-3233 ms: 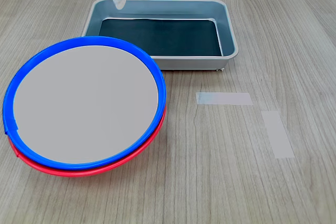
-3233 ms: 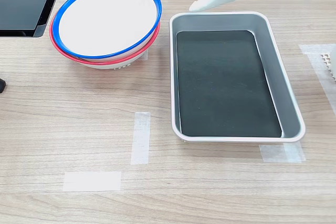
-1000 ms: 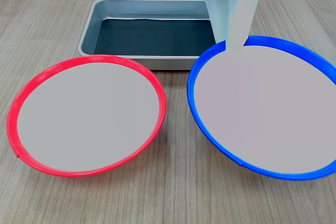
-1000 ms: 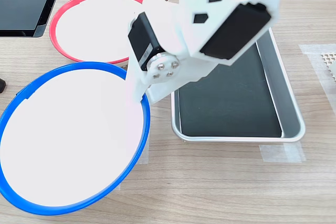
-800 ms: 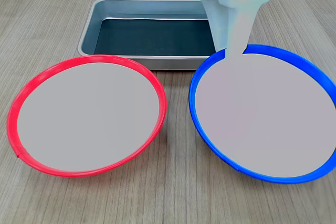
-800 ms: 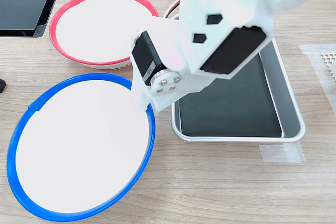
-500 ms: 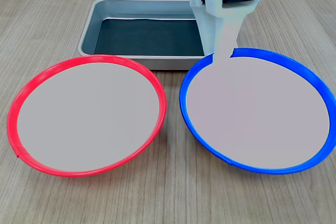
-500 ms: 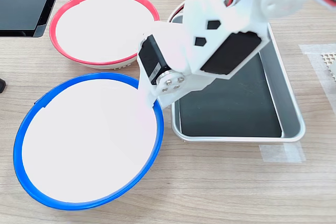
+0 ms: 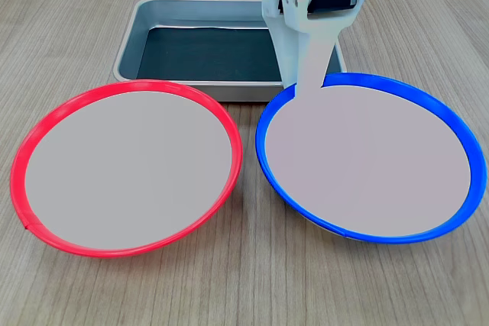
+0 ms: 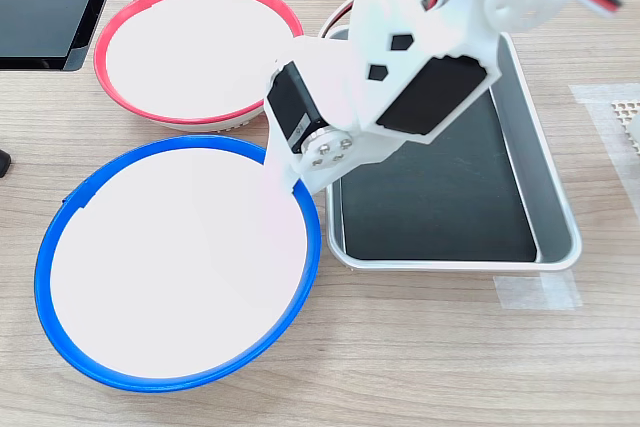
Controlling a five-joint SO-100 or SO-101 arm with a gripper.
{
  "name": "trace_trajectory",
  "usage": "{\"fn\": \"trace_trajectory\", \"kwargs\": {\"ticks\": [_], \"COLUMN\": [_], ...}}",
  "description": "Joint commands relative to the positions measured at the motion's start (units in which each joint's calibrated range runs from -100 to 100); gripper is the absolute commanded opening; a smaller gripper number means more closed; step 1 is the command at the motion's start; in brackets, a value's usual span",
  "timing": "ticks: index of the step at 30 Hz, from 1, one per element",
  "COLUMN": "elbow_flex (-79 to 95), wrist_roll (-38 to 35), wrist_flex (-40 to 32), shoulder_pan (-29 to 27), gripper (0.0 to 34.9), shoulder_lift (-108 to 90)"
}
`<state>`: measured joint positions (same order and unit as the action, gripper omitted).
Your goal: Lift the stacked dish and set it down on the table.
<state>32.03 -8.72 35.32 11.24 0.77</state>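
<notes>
As far as both exterior views show, the unstacking itself is done: the blue-rimmed dish [image 9: 367, 159] no longer sits on the red-rimmed dish [image 9: 126, 166] but lies apart from it on the bench [image 9: 252, 288], with a strip of bare wood grain between the two rims. In the first exterior view the blue-rimmed dish is on the first exterior view's right, just in front of the grey metal tray [image 9: 229, 47]; in the second exterior view it occupies the lower left, with its rim close beside the tray's near corner. Its rim reads nearly level in both views and I see shadow only tight under its edge, so I judge that it is resting on the bench or within a hair of it; I cannot confirm contact all round.

My hand [image 10: 287, 172] is at the rim on the tray side. One white finger [image 9: 309, 82] crosses the blue rim and lies over the pale inside of the dish, which suggests the hand is clamped on the rim with the other finger underneath. That lower finger is hidden, so I record the grip as judged, not confirmed.

Remaining, in my assessment: release the rim, then draw the arm up and back without dragging the dish or catching the tray wall. The dish is shallow and light-looking, so a sticking finger could tip or slide it toward the red-rimmed dish. The tape strips under the dish are covered and not visible; others still show in the second exterior view, by the tray's near right corner and at the right edge.
</notes>
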Motion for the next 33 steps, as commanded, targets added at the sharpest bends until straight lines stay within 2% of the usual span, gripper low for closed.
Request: {"fn": "trace_trajectory", "kwargs": {"ticks": [1, 9, 11, 12, 16, 20, 28, 31, 32, 33], "elbow_flex": [0.2, 0.6, 0.5, 0.5, 0.7, 1.1, 5.3, 7.4, 7.9, 8.5], "wrist_roll": [-0.6, -1.5, -1.6, -1.6, -1.6, -1.6, -1.4, -1.5, -1.5, -1.1], "wrist_flex": [-1.0, -1.1, -0.7, -0.5, 0.8, 2.9, 10.9, 16.8, 19.0, 20.5], "shoulder_pan": [-1.2, -2.3, -2.3, -2.3, -2.1, -2.0, -2.3, -3.8, -4.4, -5.3], "gripper": [0.1, 0.2, 3.0, 3.2, 9.0, 11.2, 9.8, 11.2, 7.8, 0.3], "shoulder_lift": [-0.6, -0.8, -1.2, -1.4, -3.1, -5.7, -20.1, -28.7, -32.1, -35.3]}}
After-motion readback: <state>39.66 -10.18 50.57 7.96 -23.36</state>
